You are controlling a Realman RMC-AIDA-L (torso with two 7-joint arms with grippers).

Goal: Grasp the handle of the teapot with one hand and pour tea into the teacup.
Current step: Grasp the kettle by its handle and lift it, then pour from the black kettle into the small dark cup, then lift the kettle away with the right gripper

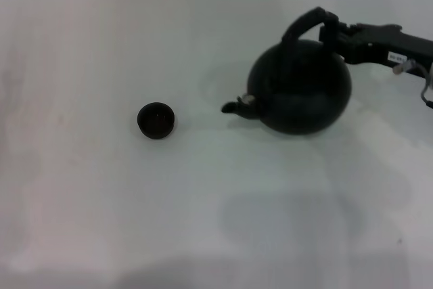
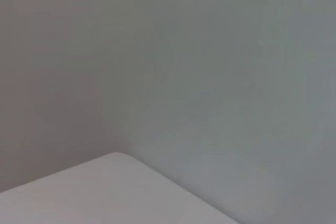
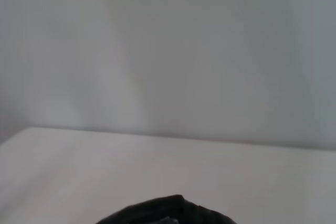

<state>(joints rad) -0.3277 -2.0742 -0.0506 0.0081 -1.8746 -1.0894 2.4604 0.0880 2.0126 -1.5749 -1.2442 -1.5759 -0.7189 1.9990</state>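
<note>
Right end effector (image 1: 333,34) at teapot (image 1: 301,89) handle (image 1: 304,24), teacup (image 1: 156,120) well apart on table (image 1: 101,221)

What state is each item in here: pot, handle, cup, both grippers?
teapot: upright, spout toward the cup, not pouring.
handle: arched up, right gripper at its right end.
teacup: upright on the table, apart from the pot.
right gripper: at the handle; grip unclear.
left gripper: not in view.

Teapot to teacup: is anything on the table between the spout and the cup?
Nothing visible. In the head view, bare white table lies between the teapot spout and the teacup to its left. The right claw is at the handle.
</note>
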